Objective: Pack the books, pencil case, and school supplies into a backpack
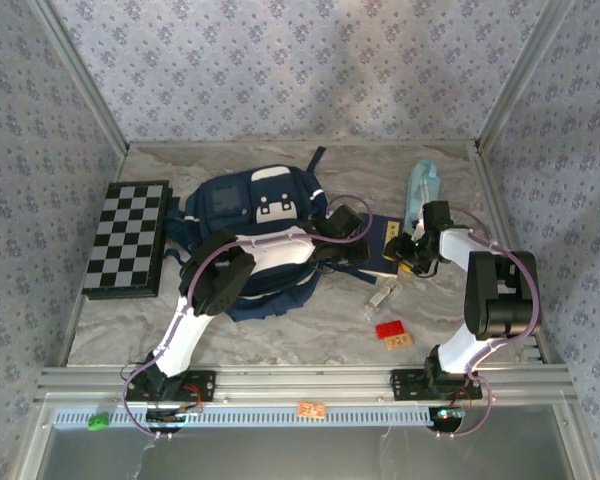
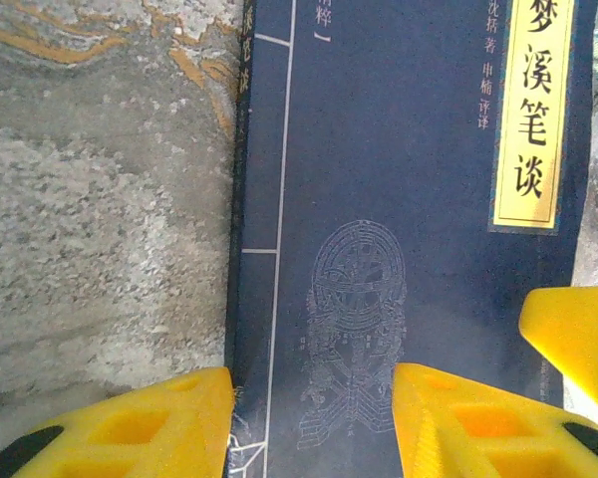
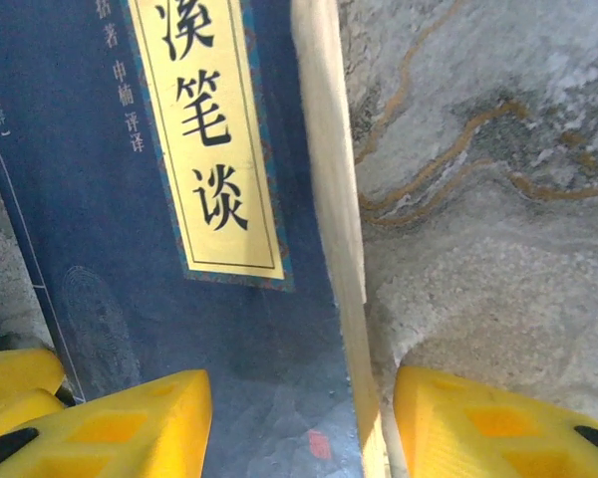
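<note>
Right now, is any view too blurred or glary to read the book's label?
Top external: even, soft light with no hard shadows; the book is too small for its label to be read. Left wrist: label crisp, no glare. Right wrist: label legible, though the page edge looks pale and bright.

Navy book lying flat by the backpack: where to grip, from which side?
Probably its pale page edge, from the right: the book lies flat, so only edges offer a pinch, and that edge faces the right gripper, whose open jaws straddle it.
</note>
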Controlling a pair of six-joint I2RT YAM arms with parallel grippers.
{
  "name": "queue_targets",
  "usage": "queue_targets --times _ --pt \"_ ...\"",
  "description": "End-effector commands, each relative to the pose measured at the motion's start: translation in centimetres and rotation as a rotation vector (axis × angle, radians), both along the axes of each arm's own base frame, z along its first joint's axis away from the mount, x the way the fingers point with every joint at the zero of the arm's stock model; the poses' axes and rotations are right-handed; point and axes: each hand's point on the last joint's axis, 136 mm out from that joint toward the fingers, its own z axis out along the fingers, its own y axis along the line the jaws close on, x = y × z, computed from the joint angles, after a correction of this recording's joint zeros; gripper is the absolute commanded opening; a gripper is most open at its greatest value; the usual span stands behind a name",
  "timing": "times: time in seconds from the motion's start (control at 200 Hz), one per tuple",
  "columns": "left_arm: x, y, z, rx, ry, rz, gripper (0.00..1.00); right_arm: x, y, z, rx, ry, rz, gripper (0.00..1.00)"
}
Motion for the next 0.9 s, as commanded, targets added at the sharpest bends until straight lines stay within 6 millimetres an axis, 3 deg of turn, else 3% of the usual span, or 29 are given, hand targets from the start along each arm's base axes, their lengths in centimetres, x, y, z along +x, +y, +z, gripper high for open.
queue_targets --times 0.0,0.215,0.66,0.899 --pt "-0.1 -0.8 -0.7 -0.014 0.037 -0.02 0.45 0.1 1.0 -0.5 0.022 0.017 0.013 0.54" --pt "0.0 -0.1 -1.5 0.02 0.045 -0.007 0.43 0.6 2.0 0.9 0.049 -0.016 0.051 0.55" --pt "0.2 1.8 -2.0 0.063 0.035 0.025 0.43 1.4 2.5 6.5 0.156 -0.183 0.106 0.54" --pt "0.2 2.0 -1.9 0.065 0.032 0.026 0.42 1.0 2.4 6.3 0.21 -0.189 0.111 0.47"
